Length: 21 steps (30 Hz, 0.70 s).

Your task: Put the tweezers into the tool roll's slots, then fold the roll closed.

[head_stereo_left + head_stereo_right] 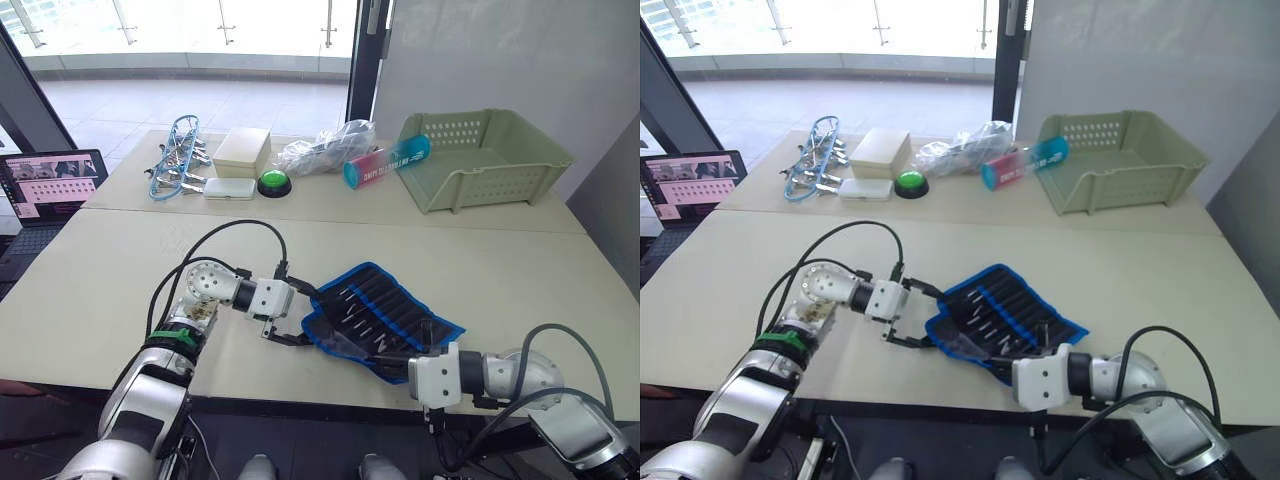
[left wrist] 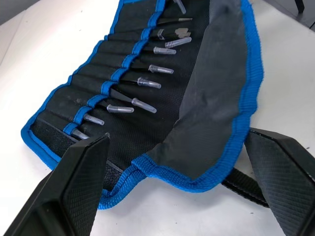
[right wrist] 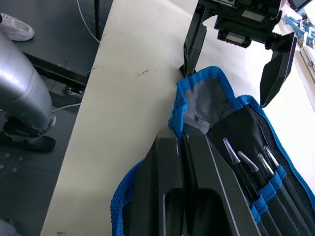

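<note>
At the tabletop's [image 1: 120,300] near edge, the right hand [image 3: 183,140] is clamped on the tool roll's [image 1: 385,315] blue-edged flap. The roll lies open, tweezers [image 2: 147,82] seated in its slots [image 2: 118,73]. The left hand [image 1: 292,315] stands spread at its end. Farther off sits a green basket [image 1: 485,160].

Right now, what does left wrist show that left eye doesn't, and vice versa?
Left wrist alone: the clear caps on the tweezers in the slots, and the open fingers flanking the flap's edge. Left eye alone: the right gripper at the roll's near corner, the green basket, the clamps bundle. Both: the unfolded tool roll, left gripper.
</note>
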{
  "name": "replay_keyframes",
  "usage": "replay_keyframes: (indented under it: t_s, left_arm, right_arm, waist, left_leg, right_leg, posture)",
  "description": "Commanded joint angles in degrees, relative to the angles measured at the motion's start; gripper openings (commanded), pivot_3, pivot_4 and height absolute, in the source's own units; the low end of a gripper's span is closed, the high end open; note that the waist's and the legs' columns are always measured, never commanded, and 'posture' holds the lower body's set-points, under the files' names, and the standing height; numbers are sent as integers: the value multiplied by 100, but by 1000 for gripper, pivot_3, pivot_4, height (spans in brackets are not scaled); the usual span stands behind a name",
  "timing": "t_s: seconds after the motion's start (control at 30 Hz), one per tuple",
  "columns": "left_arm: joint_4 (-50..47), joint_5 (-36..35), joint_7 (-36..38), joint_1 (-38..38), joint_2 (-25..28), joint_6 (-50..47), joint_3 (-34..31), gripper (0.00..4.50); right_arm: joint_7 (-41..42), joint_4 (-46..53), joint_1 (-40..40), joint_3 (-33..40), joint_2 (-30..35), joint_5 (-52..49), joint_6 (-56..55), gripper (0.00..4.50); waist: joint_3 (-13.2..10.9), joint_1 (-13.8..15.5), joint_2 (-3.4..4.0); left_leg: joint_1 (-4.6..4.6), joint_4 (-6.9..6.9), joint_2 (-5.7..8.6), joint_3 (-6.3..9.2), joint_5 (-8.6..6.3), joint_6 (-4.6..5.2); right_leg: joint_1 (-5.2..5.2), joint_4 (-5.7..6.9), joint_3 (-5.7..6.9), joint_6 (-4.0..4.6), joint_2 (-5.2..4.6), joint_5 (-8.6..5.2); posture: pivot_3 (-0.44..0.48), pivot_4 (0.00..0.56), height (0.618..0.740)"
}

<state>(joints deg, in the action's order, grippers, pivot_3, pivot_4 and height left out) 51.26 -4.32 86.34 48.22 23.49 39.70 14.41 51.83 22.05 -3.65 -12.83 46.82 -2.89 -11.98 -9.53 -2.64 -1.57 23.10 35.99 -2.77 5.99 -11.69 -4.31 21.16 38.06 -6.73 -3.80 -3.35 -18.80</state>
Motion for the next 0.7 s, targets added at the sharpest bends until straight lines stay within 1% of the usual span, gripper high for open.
replay_keyframes:
  t_s: [0.03,0.2,0.37,0.5,0.63,0.7]
  left_arm:
    - [410,166,-108,249,-33,344,-15,4500]
    - [827,200,-100,526,-100,554,-113,4500]
    - [1016,192,-66,658,-169,615,-164,4500]
    - [1097,182,-9,712,-209,654,-194,3373]
    - [1165,233,43,710,-212,751,-162,1941]
    - [1202,290,-10,709,-229,840,-141,1306]
  right_arm:
    - [-48,241,-22,145,-42,6,47,42]
    - [-47,218,-25,174,-69,28,75,42]
    - [-65,262,41,140,-128,66,121,42]
    - [-53,295,63,146,-154,86,159,0]
    - [-57,312,48,157,-181,109,213,0]
    - [-61,323,34,162,-191,120,242,0]
  waist:
    - [0,0,0]
    - [0,10,0]
    - [0,4,0]
    - [0,2,0]
    - [0,4,0]
    - [0,4,0]
  left_leg:
    - [0,0,0,0,0,0]
    - [1,0,0,1,0,0]
    - [1,1,1,2,0,0]
    - [0,1,1,2,0,0]
    - [0,1,1,3,1,0]
    - [0,1,1,3,0,0]
  right_leg:
    - [0,0,0,0,0,0]
    - [0,1,2,0,0,0]
    - [0,2,2,-1,0,0]
    - [0,4,1,-1,0,0]
    - [0,4,2,-1,0,0]
    - [0,4,2,-1,0,0]
  posture:
    - [0,150,740]
    - [0,150,740]
    - [0,150,740]
    - [0,150,740]
    - [0,150,740]
    - [0,150,740]
